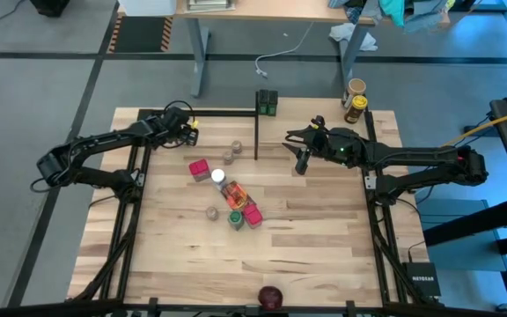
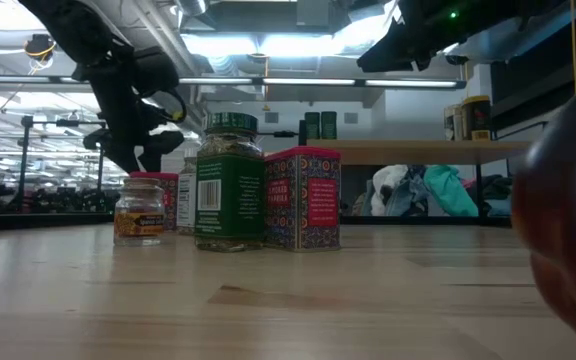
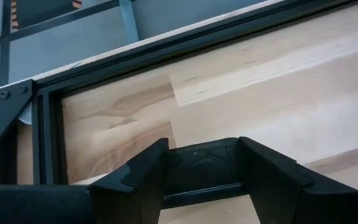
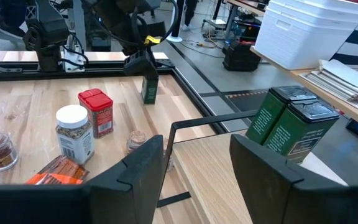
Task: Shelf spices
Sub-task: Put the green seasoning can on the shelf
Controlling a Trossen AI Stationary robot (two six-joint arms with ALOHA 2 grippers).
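Pale plank tabletop [image 1: 306,238] fills the overhead view, with most of the spices left in a loose cluster near its middle: a pink-red box [image 1: 199,167], a white-capped bottle [image 1: 218,177], an orange-red flat packet [image 1: 234,192], a second pink-red box [image 1: 252,214] and a green-lidded jar [image 1: 235,219] just beside it. The shelf [image 4: 191,163] stands at the far edge, its thin black frame rising from a light board, and two green tins [image 4: 291,124] already sit on it. The left gripper [image 4: 143,61] is at the far left corner of the table, and its fingers seem to be closed on a dark green tin [image 4: 149,88] standing there, though the wrist view shows only a dark shape between them. The right gripper [image 4: 197,149] hangs near the shelf's open end with its fingers apart and nothing between them. The step in hand looks like a pick of that corner tin. The next move would call for lifting it clear of the table frame and carrying it across to the shelf, upright, beside the other tins.
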